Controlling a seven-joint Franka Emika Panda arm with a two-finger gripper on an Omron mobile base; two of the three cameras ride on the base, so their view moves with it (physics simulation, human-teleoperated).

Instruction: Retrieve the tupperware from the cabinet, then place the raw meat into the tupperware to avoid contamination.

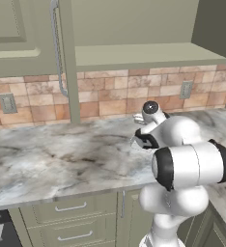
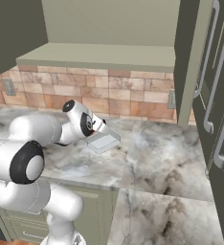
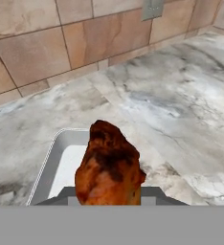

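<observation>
one step left: tool pinching raw meat just above tupperware on tabletop near backsplash. lower it over tray centre, then release.

Readable text: none in any view.
Labels, brands: none legible.
Numbers, signs: none legible.

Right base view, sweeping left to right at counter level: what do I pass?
Left wall outlet → robot arm → tupperware on the counter → second wall outlet → open cabinet door.
</observation>
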